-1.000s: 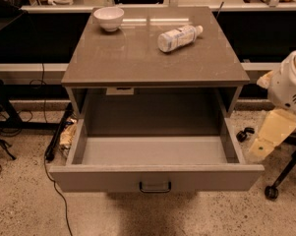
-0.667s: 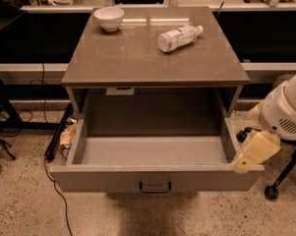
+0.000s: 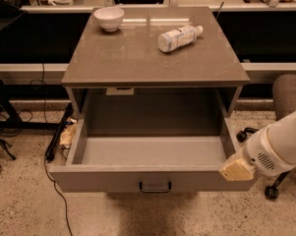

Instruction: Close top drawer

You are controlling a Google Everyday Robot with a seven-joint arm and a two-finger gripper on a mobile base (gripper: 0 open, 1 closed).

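The top drawer (image 3: 113, 179) is pulled far out of the grey cabinet, its plain grey interior empty. Its flat front panel faces me with a small dark loop handle (image 3: 155, 187) at the centre. My gripper (image 3: 237, 170) comes in from the right on a white arm (image 3: 278, 149). Its tan end lies against the right end of the drawer's front panel, at the top corner.
On the cabinet top (image 3: 152, 48) stand a white bowl (image 3: 108, 17) at the back left and a plastic bottle (image 3: 178, 37) lying on its side. Cables and a stand leg lie on the floor at left. A chair with castors (image 3: 288, 95) stands at right.
The arm has moved down and to the left, from beside the drawer's right side to its front right corner. The drawer has not visibly moved.
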